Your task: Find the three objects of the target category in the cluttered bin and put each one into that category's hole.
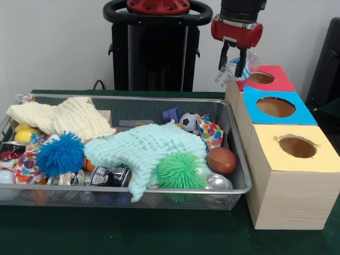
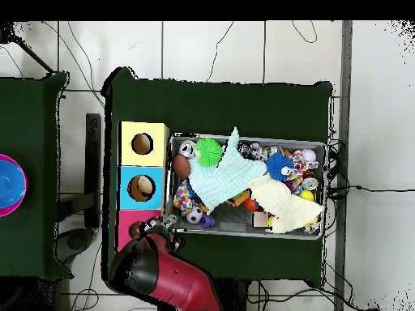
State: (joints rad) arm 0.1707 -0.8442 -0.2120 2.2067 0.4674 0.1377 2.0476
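Black two-finger gripper (image 1: 236, 65) closed on clear crinkly plastic item (image 1: 229, 71), probably bottle, hanging just beside red-topped wooden box hole (image 1: 261, 77). Risk: release off-centre, item catches hole rim, drops outside box.

cloth (image 1: 143, 146) showing mint | blanket (image 1: 64, 117) showing cream | pompoms (image 1: 60, 154) showing blue, green | boxes (image 1: 276, 109) showing red, blue, yellow

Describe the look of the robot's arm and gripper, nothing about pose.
The arm is glossy red with black sections. In the front view its wrist ends in a black cylinder above a rounded red housing, from which the gripper extends two slim dark fingers. No markings or cables are legible.
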